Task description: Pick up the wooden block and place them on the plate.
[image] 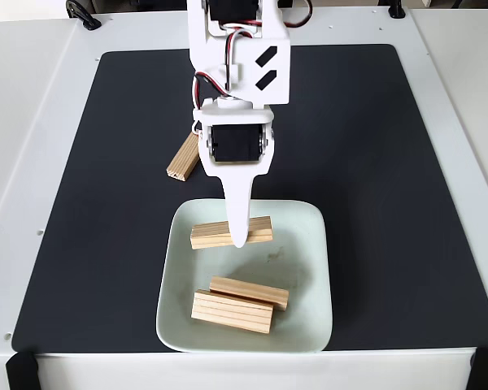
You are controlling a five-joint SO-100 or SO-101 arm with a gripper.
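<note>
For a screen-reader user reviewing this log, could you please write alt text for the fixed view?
A white robot arm's claw holds a wooden block above a pale green plate, which holds two touching blocks nearer the camera. A fourth block lies on the black mat behind the plate, beside the arm.

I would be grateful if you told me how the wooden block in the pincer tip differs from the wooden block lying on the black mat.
The light-tan wooden block in the white pincer is held above the pale mint-green square plate; the light-tan wooden block on the black mat lies outside it, behind the plate's far rim.

The held block is crosswise in the fixed view; the mat block lies diagonally, partly hidden by the arm.

Both share tan wood with lengthwise grain.
</note>
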